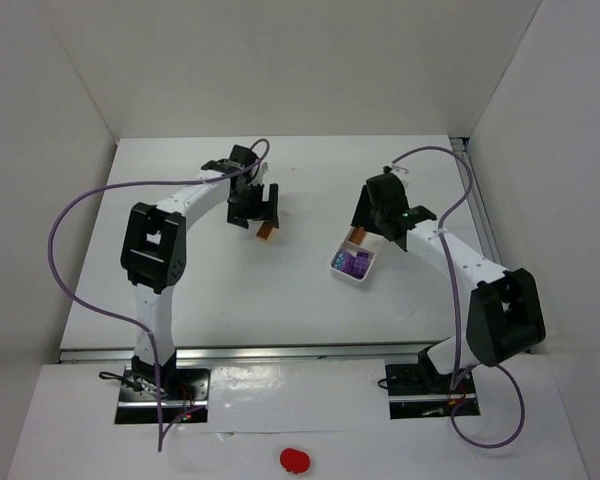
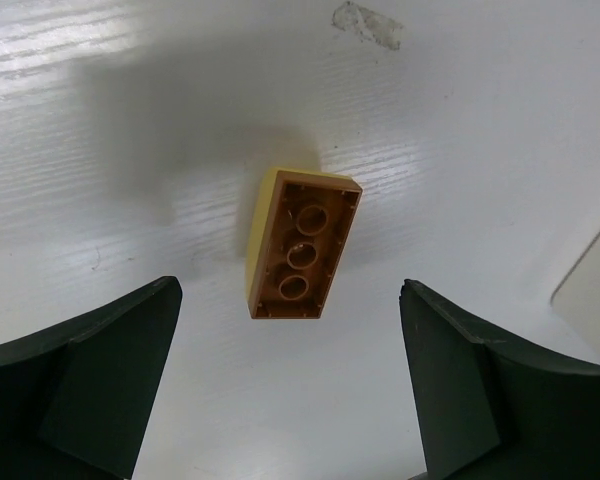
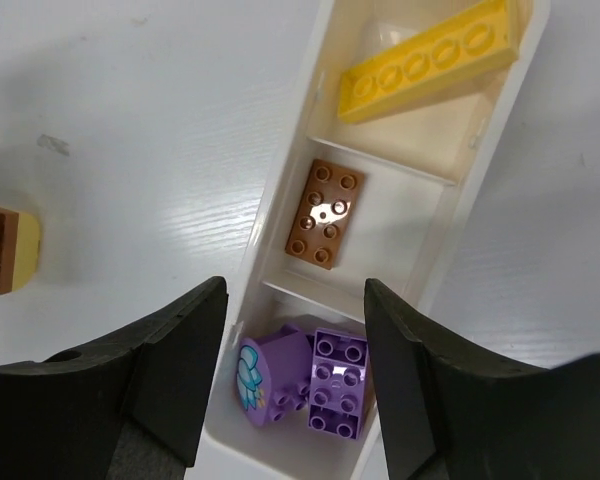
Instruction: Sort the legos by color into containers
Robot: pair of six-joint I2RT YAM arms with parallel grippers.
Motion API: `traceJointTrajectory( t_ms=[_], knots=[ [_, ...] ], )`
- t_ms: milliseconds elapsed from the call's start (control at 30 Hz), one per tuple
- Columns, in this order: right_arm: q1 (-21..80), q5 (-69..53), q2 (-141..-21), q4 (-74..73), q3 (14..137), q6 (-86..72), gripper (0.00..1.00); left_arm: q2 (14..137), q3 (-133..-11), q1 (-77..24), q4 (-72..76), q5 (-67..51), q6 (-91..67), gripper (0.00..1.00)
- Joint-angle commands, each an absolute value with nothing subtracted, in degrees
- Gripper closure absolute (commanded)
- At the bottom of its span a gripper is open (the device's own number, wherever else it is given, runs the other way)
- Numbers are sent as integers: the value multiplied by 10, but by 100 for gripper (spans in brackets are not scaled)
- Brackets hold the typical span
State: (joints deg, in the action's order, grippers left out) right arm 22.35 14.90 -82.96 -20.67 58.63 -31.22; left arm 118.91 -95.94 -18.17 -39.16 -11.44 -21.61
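Note:
An orange brick [image 2: 302, 245] lies studs-down on the table, stuck to a yellow piece beneath it; it also shows in the top view [image 1: 266, 233]. My left gripper [image 2: 290, 400] is open and empty, just short of this brick. A white tray [image 3: 277, 200] has three compartments. They hold a long yellow plate [image 3: 430, 60], an orange brick [image 3: 325, 212] and two purple bricks [image 3: 337, 385]. My right gripper [image 3: 295, 290] is open and empty above the purple compartment. In the top view the tray [image 1: 350, 278] lies under the right gripper [image 1: 368, 232].
White walls enclose the table on three sides. A corner of a white object [image 2: 592, 290] shows at the right edge of the left wrist view. The orange-and-yellow brick [image 3: 5, 250] lies left of the tray. A scuff mark [image 2: 365, 22] is on the table.

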Motion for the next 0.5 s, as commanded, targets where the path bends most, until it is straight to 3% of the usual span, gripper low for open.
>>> traceJointTrajectory(
  t_ms=[0,200,467],
  knots=[
    [222,171,-804,-209,612,-297,36,1195,-980,-201,-409,-51,-194,0],
    [222,153,-804,-209,617,-297,35,1225,-1006,-229,-416,-2,-194,0],
    [222,153,-799,-214,622,-297,35,1254,-1018,-244,-416,27,-189,25]
  ],
)
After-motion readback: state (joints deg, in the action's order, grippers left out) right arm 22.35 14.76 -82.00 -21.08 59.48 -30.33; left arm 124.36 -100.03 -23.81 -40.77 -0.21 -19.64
